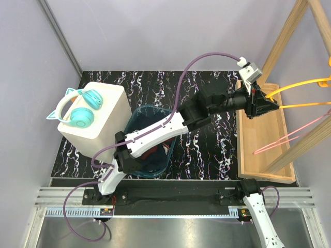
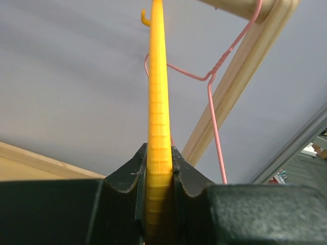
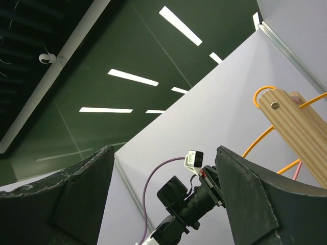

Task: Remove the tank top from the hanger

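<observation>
A yellow plastic hanger (image 1: 302,105) hangs on the wooden rack (image 1: 282,39) at the right. It is bare, with no cloth showing on it. My left gripper (image 1: 270,106) reaches across to it and is shut on its arm. In the left wrist view the jaws pinch the ribbed yellow hanger (image 2: 158,102) edge-on, at my left gripper (image 2: 159,155). The tank top is not clearly in view. A scrap of pale and red cloth (image 1: 166,150) shows in the teal basket (image 1: 150,112) under the left arm. My right gripper (image 3: 163,158) is open and empty, pointing up.
A pink wire hanger (image 1: 289,137) hangs on the same rack, also in the left wrist view (image 2: 213,109). The rack's wooden base tray (image 1: 258,142) lies at the right. A white box (image 1: 106,116) with teal cat-ear headphones (image 1: 77,108) stands at the left.
</observation>
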